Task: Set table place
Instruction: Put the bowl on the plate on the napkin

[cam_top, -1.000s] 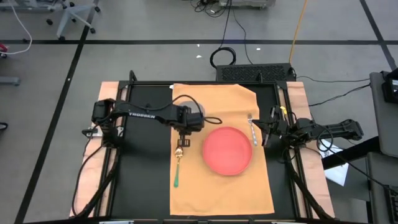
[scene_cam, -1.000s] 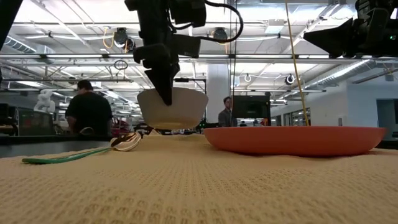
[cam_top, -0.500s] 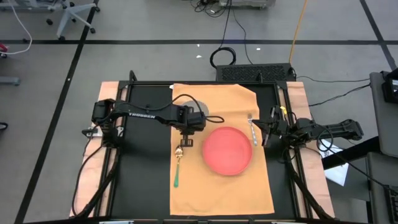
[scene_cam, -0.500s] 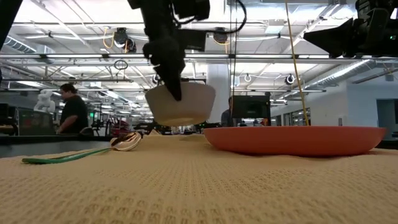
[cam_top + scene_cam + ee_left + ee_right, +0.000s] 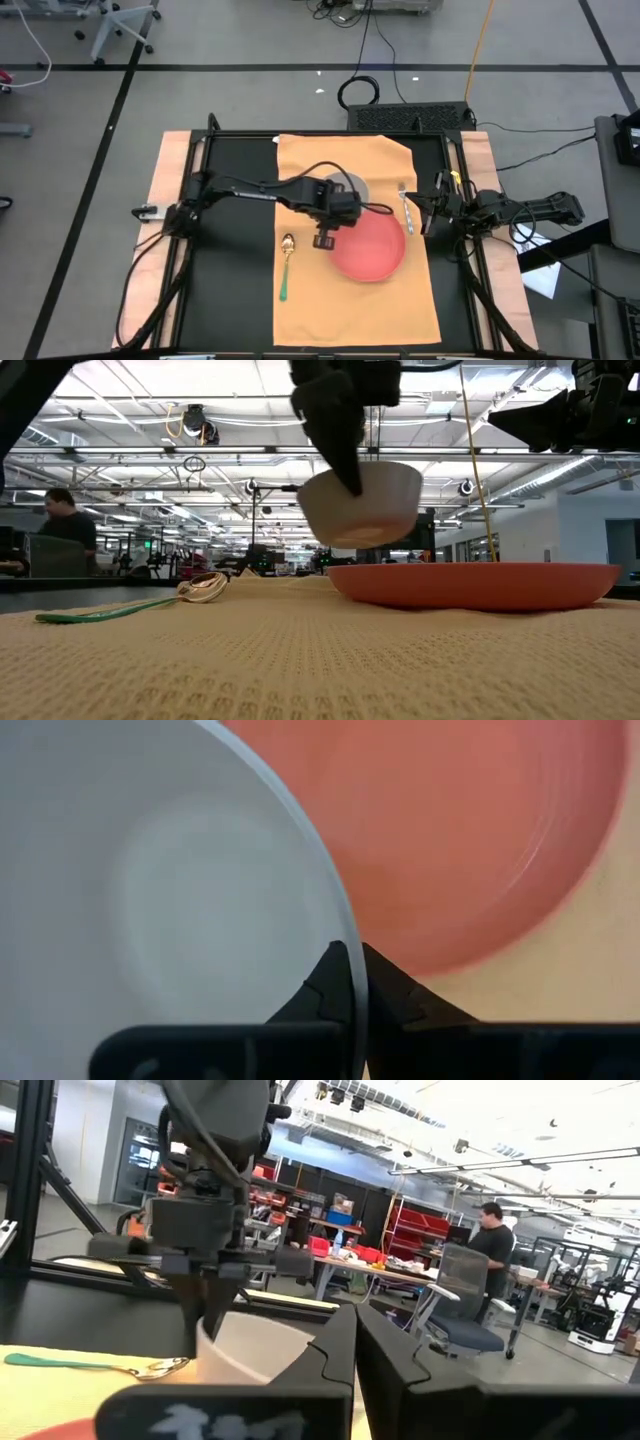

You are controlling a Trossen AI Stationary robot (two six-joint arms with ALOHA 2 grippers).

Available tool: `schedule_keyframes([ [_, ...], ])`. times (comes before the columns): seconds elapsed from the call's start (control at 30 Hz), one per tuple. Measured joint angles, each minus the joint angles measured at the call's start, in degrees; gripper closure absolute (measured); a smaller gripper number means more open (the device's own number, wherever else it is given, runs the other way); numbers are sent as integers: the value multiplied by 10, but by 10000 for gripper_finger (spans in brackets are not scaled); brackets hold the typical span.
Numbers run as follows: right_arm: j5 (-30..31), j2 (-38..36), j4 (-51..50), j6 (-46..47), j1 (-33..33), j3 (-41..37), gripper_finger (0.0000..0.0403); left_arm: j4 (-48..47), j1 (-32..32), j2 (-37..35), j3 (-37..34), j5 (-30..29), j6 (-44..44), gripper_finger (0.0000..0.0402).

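Over the orange-tan mat [image 5: 300,300], which lies down the middle of the black tabletop [image 5: 235,270], your left gripper [image 5: 348,982] has carried the white bowl [image 5: 362,505] sideways from above the spoon [image 5: 285,262] to the near edge of the red plate [image 5: 375,250]. Its fingers are pinching the bowl's rim, and the bowl hangs clear of the plate. Looks like you're about to set it down there. The fork [image 5: 405,207] lies just beside the plate's other side. Your right gripper [image 5: 428,207] waits at the mat's right edge, fingers pressed together on nothing.
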Motion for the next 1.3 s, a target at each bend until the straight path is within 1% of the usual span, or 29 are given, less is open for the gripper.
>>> schedule_keyframes([
  [0.2, 0, 0, -12, -3, 0, 0, 403, -23, -17, 75, 99, 4, 14, 399],
  [0.33, 0, 0, -17, -4, 0, 0, 403, -28, -31, 93, 133, 4, 17, 399],
  [0.6, 0, 0, -16, -4, 0, 0, 403, 0, -50, 93, 133, 20, 1, 399],
  [0.87, 0, 0, -17, -4, 0, 0, 403, 11, -63, 115, 133, 18, 7, 399],
  [0.93, 0, 0, -17, -4, 0, 0, 403, 2, -65, 122, 133, 15, 8, 399],
  [1.07, 0, 1, -16, -4, 0, 0, 403, 9, -68, 131, 133, 4, 9, 399],
  [1.17, 0, 2, -18, -4, 0, 0, 403, 31, -68, 134, 134, 4, 13, 399],
  [1.3, 0, 3, -17, -4, 0, 0, 403, 34, -68, 139, 133, 4, 16, 399],
])
